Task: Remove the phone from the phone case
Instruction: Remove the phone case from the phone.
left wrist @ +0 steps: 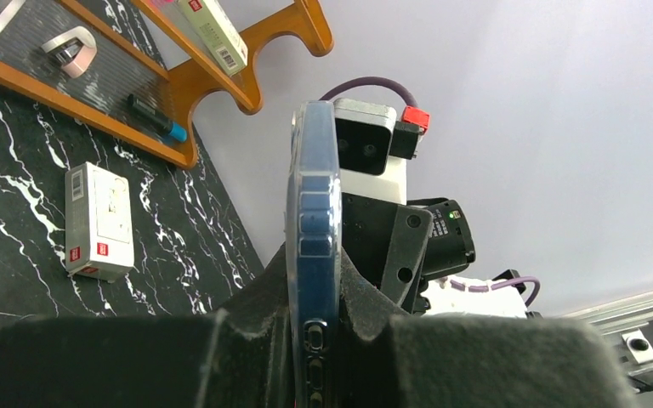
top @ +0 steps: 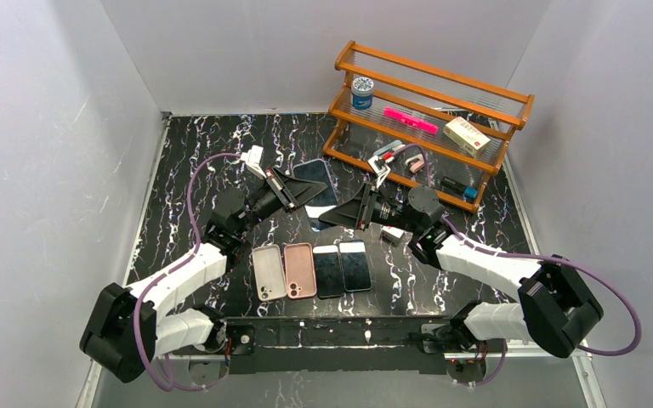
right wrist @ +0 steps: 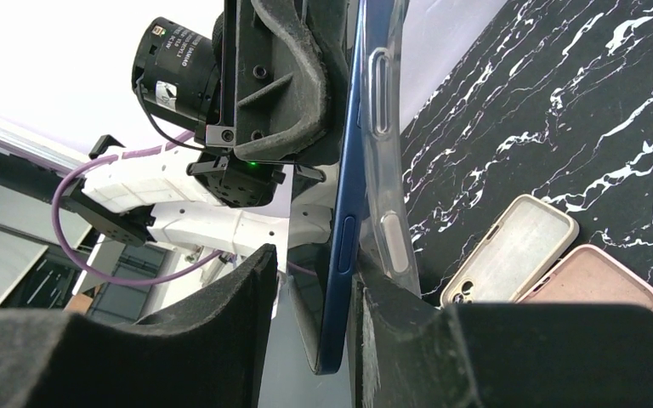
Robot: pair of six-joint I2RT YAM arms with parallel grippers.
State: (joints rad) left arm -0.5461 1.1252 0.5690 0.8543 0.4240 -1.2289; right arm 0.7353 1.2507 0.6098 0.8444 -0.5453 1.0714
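**Cased phone held between both arms at table centre**

Top external: the left gripper [top: 310, 191] and right gripper [top: 333, 216] converge on the phone [top: 316, 177]. A wooden rack [top: 429, 119] stands at 1 o'clock. A row of two loose cases and two phones [top: 310, 270] lies at 6 o'clock.

Left wrist: seen edge-on, the phone in its clear phone case [left wrist: 313, 212] is clamped between the left gripper's closed jaws.

Right wrist: the phone case flares away from the blue phone's edge toward 5 o'clock. Only the phone sits between the right gripper's jaws; whether these clamp cannot be told.
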